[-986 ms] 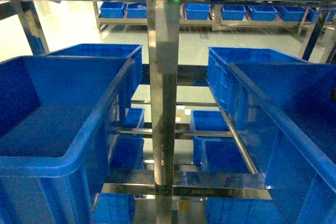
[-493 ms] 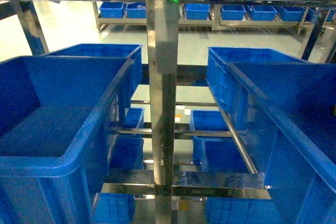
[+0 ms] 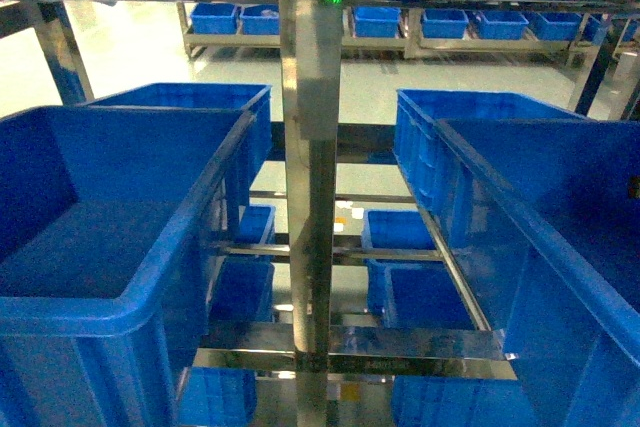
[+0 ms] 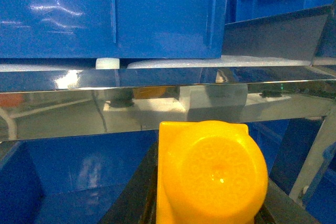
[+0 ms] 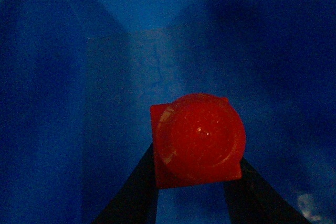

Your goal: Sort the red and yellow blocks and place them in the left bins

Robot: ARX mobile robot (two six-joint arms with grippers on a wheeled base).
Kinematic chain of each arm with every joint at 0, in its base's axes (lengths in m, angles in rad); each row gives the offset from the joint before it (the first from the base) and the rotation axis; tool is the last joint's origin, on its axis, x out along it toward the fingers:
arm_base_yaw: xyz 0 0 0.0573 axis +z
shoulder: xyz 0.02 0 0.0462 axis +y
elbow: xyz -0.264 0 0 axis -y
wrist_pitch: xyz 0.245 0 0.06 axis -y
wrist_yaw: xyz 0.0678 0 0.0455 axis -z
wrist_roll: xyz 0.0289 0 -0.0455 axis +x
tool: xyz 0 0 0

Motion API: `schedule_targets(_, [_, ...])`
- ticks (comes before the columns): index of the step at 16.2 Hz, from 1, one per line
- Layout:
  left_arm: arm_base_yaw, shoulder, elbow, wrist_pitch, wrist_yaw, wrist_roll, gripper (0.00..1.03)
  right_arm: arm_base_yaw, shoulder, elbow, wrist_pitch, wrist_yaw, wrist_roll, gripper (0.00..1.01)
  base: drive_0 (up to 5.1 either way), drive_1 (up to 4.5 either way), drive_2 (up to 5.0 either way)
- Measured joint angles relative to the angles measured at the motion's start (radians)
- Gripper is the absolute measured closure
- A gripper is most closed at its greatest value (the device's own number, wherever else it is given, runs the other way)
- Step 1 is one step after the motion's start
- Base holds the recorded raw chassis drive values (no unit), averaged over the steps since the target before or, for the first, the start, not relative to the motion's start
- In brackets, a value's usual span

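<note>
- Yellow block: sitting clamped between the dark fingers of the left gripper, its round stud facing the wrist camera, just below a shiny steel shelf rail.
- Red block: sitting pinched between the two dark fingers of the right gripper, stud toward the camera, surrounded by blue crate walls.
- Only a bit of the right gripper, and no block, is showing in the head view.
- Near left crate: standing on the shelf, its rolled rim running along the foreground.
- Near right crate: standing opposite, across the steel upright.
- Far left crate and far right crate: sitting behind the near pair.
- Row of small blue crates: lining a distant rack.
</note>
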Motion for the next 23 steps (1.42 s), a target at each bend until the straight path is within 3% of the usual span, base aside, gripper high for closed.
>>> schedule_targets(6, [0.0,0.0,0.0,0.0,0.0,0.0,0.76,0.057,-0.014,-0.044,-0.003,-0.008,0.043,0.73,0.0,0.0,0.0])
schedule_targets(9, [0.0,0.0,0.0,0.0,0.0,0.0,0.76,0.064,-0.062,-0.054,0.034,0.012,0.041,0.73,0.0,0.0,0.0])
schedule_targets(15, [0.0,0.0,0.0,0.0,0.0,0.0,0.76,0.062,-0.05,-0.037,0.014,0.006,0.016,0.73,0.0,0.0,0.0])
schedule_targets(23, [0.0,0.0,0.0,0.0,0.0,0.0,0.76,0.062,-0.039,-0.016,-0.027,0.009,0.008,0.73,0.0,0.0,0.0])
